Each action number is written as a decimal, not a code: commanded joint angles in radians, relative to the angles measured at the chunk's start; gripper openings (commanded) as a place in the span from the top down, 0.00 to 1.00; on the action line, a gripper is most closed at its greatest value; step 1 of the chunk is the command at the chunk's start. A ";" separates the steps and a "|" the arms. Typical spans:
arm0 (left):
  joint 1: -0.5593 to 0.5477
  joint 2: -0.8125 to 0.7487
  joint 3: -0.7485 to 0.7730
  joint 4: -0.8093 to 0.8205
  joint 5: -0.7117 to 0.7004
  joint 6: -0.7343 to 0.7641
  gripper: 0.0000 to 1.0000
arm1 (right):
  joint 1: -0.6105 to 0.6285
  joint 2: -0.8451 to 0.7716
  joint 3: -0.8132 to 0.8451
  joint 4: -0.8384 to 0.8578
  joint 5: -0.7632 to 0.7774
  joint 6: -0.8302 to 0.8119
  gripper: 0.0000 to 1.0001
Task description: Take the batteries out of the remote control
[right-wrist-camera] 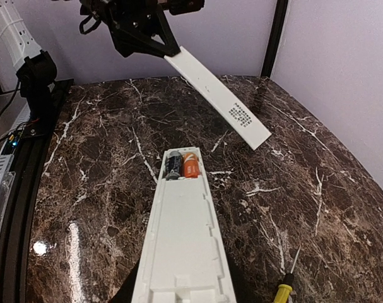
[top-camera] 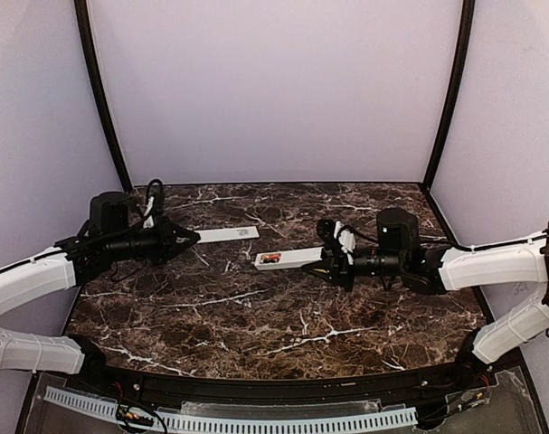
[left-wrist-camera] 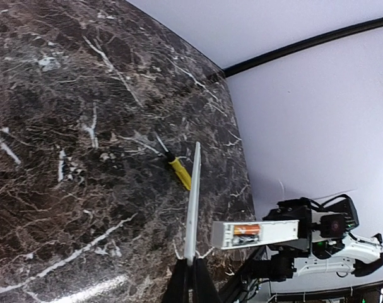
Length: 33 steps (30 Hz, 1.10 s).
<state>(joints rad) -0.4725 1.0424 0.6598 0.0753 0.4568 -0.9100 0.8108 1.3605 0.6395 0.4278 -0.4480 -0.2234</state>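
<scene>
Remote control (top-camera: 288,259) was up off the tabletop (top-camera: 256,316), clamped at one end by the right gripper (top-camera: 330,262)!
Its open bay, at the end away from that gripper, showed an orange battery (right-wrist-camera: 190,167) seated inside; the left gripper (top-camera: 194,238) pinched the thin cover strip (top-camera: 227,234) in the air, and a yellow screwdriver (right-wrist-camera: 283,289) lay on the marble.

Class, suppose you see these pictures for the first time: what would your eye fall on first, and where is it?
The white remote control, gripped by the right gripper near the middle of the marble table, is open at its far end, with an orange battery showing inside. The left gripper pinches the thin white cover, raised and tilted, to the left of it. A yellow screwdriver lies on the table nearby.
</scene>
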 commanded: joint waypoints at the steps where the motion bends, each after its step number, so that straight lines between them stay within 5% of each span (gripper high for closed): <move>1: 0.015 -0.021 -0.073 -0.034 -0.160 0.004 1.00 | -0.006 -0.029 -0.051 0.160 -0.007 0.096 1.00; 21: 0.051 -0.085 -0.360 0.041 -0.492 -0.135 0.92 | 0.058 0.110 -0.092 0.359 0.197 0.317 1.00; 25: 0.051 -0.112 -0.381 -0.006 -0.527 -0.152 0.80 | 0.084 0.166 -0.046 0.313 0.274 0.365 1.00; 33: 0.052 -0.216 -0.418 -0.094 -0.576 -0.166 0.36 | 0.140 0.282 0.021 0.301 0.353 0.435 1.00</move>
<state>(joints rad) -0.4271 0.8761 0.2718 0.0547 -0.0696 -1.0641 0.9180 1.5986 0.6086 0.7025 -0.1677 0.1581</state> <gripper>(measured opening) 0.575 0.288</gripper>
